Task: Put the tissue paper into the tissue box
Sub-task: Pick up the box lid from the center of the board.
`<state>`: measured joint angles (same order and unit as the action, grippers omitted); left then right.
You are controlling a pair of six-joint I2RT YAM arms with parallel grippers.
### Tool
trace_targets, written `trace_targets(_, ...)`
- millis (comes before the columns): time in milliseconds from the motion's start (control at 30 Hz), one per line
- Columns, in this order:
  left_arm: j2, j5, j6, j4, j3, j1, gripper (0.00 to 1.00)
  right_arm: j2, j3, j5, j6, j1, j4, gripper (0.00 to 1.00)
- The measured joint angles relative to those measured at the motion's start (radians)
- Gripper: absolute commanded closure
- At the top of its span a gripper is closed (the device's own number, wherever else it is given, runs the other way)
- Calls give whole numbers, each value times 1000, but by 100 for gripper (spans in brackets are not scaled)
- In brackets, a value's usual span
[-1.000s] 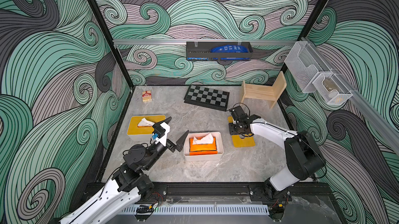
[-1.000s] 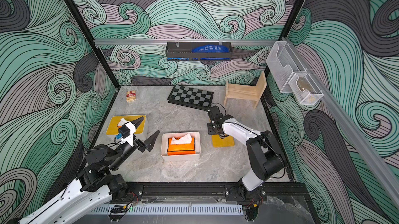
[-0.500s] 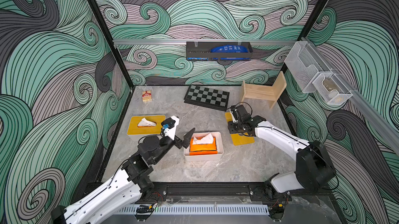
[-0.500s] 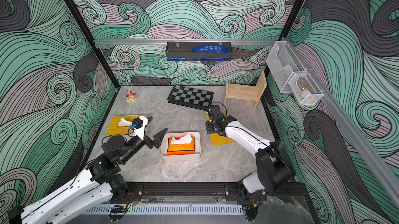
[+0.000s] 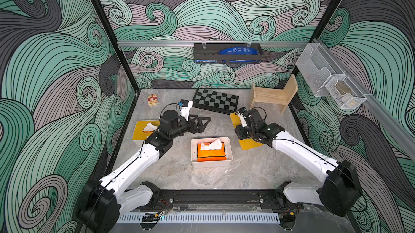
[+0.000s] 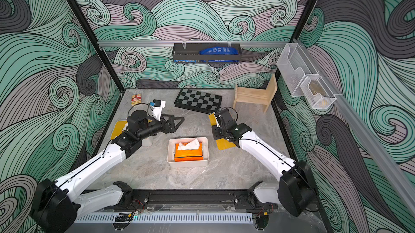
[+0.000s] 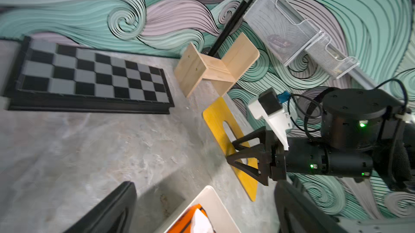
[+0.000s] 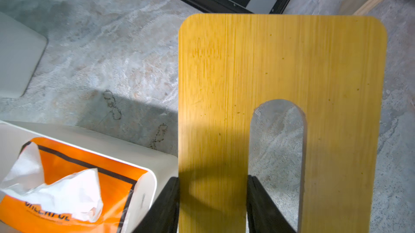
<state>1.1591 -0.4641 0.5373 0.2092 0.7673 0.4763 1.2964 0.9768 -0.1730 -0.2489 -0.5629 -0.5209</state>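
Marble table [image 5: 258, 171]. Noted right gripper [image 8: 213, 179] clamped on lid [image 8: 280, 63], left gripper [image 5: 202, 124] spread, empty. Keep level; centre slot [image 8: 277, 135] over tissue [image 8: 56, 187]; lower onto box [image 8: 112, 139].

Grey marbled tabletop [image 5: 247, 175], seen in both top views. At centre, a white tissue box [image 5: 211, 164]. At 12 o'clock, a folding chessboard [image 5: 216, 102]; at 1 o'clock, a plywood stand [image 5: 272, 96]; at 11 o'clock, a card pack [image 5: 153, 99]; at 9 o'clock, a yellow-lidded tissue box; at 3 o'clock, a slotted yellow board [image 5: 249, 145], its contact with the surface unclear.
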Motion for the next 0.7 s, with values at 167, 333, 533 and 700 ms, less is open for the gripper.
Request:
trace_targets(167,139,-178,151,149,0,-4,7,-51,0,6,9,-18,0,73)
trace_targets(333,252,-272,270,264,6,5,12,-94,-4,20,15,-27,0,73)
trace_targets(533,394,-328,341,308,105,45,25,-127,-29,34,27,-35,-2,73)
trace_targets(700,468,-363,410,389,146,78,39,-140,-43,44,30,-39,-4,73)
